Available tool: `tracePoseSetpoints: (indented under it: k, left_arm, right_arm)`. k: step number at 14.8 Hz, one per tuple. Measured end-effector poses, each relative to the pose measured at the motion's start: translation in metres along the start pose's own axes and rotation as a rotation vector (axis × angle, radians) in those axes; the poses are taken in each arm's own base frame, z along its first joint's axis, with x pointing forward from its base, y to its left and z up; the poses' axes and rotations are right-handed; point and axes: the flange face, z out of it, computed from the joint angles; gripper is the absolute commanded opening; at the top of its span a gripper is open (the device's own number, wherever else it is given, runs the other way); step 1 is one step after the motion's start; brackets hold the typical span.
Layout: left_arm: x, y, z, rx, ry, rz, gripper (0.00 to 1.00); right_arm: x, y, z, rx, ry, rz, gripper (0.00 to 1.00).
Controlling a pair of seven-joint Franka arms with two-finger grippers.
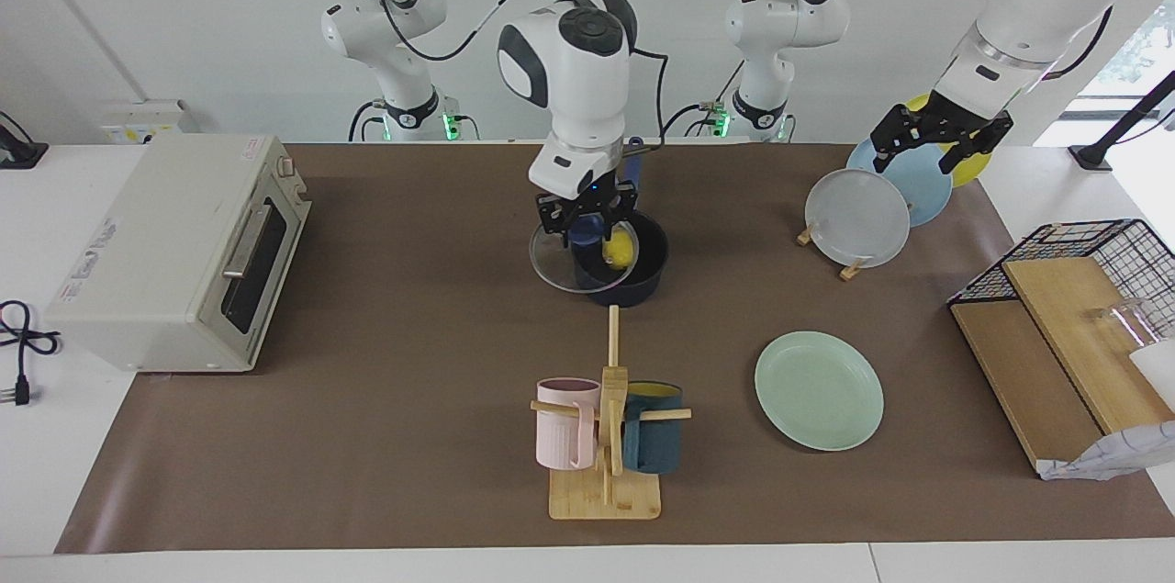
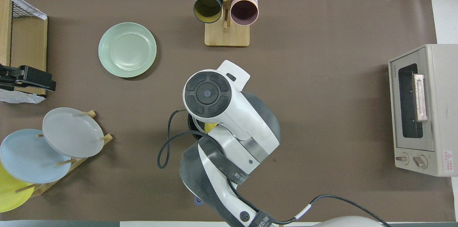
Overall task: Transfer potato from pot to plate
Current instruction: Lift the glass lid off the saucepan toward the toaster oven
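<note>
The navy pot (image 1: 643,275) stands in the middle of the table, its long handle pointing toward the robots. The yellow potato (image 1: 621,249) lies inside it; a sliver of the potato shows under the arm in the overhead view (image 2: 210,127). My right gripper (image 1: 587,229) is high above the pot, holding the glass lid. The mint-green plate (image 1: 818,390) lies flat and bare, farther from the robots and toward the left arm's end; it also shows in the overhead view (image 2: 127,49). My left gripper (image 1: 934,142) waits open over the plate rack.
A clear glass lid (image 1: 562,269) is in my right gripper. A mug tree (image 1: 606,436) with a pink and a teal mug stands farther out. A rack with grey, blue and yellow plates (image 1: 858,218), a toaster oven (image 1: 184,252) and a wire basket with boards (image 1: 1074,326) occupy the table's ends.
</note>
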Motion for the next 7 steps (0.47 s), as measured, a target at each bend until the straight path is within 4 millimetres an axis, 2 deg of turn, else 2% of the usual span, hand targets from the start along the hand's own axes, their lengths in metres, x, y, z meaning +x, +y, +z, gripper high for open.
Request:
tracePoseSetpoints:
  k: [2,4,5,7]
  left_arm:
    - [0.001,0.011,0.000,0.001,0.003,0.019,1.00]
    - [0.002,0.041,0.001,0.002,0.017,-0.005,1.00]
    - [0.002,0.064,0.001,0.002,0.029,-0.047,1.00]
    - [-0.005,0.123,0.010,-0.003,0.053,-0.120,1.00]
  right_arm:
    - [0.013,0.065,-0.003,-0.010,-0.029,-0.041,0.53]
    - [0.021,0.136,0.000,-0.014,-0.064,-0.092,0.53]
    - [0.023,0.172,0.003,-0.013,-0.081,-0.113,0.53]
    - [0.017,0.237,0.019,-0.004,-0.121,-0.146,0.53]
